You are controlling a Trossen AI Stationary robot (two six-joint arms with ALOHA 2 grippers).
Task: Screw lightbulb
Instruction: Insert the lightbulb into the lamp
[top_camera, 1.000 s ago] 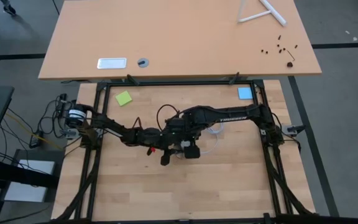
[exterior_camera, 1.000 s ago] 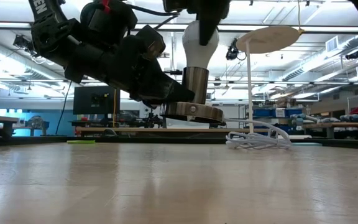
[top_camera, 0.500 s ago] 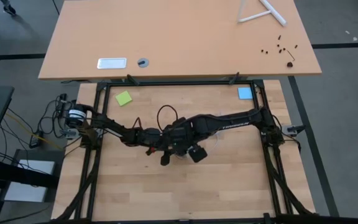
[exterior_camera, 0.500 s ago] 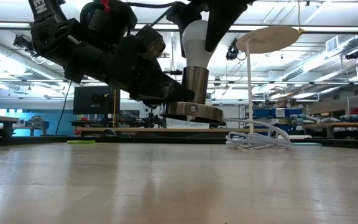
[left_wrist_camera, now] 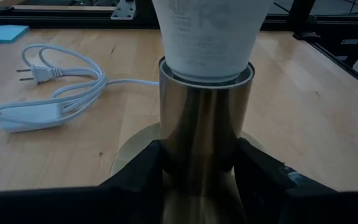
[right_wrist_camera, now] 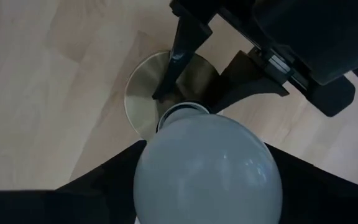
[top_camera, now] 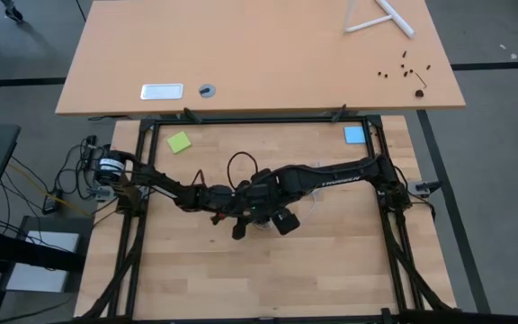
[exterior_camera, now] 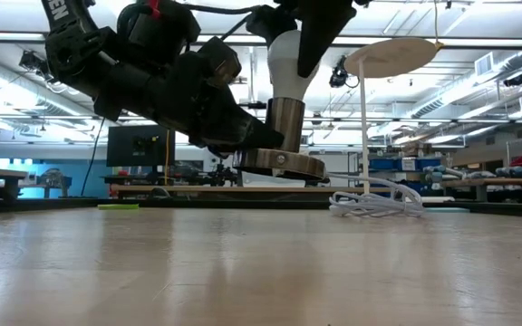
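Observation:
The white frosted lightbulb [exterior_camera: 290,71] stands upright with its narrow end down in the socket's shiny metal cylinder [exterior_camera: 285,122], which rises from a round disc base [exterior_camera: 284,165]. My left gripper [left_wrist_camera: 197,168] is shut on that cylinder, reaching in from the table's left. My right gripper [right_wrist_camera: 207,180] hangs over the bulb, pointing down, part open around the bulb's round top. In the high view both arms meet at the table's middle [top_camera: 259,205] and hide bulb and socket. My left gripper pinches the cylinder's lower part [left_wrist_camera: 197,149] between its two fingers [left_wrist_camera: 143,171], one on each side, coming nearly level from the table's left. The socket stands upright, and in the low view its disc base shows a little above the tabletop. My right gripper has the bulb's wide upper part [right_wrist_camera: 166,149] between its two fingers [exterior_camera: 320,36] from above, pointing down. The bulb stays upright, its lower end seated in the cylinder.
The socket's white cord and plug [left_wrist_camera: 42,93] lie coiled on the table beyond the socket. A green note [top_camera: 179,142] and a blue note [top_camera: 354,135] lie near the far edge. Bare wood stretches toward the near edge.
My right gripper has rolled about its downward axis above the bulb. One finger stood in front of the bulb. Now the fingers stand at its two sides, and they have drawn closer together around it. The bulb and socket have kept their place.

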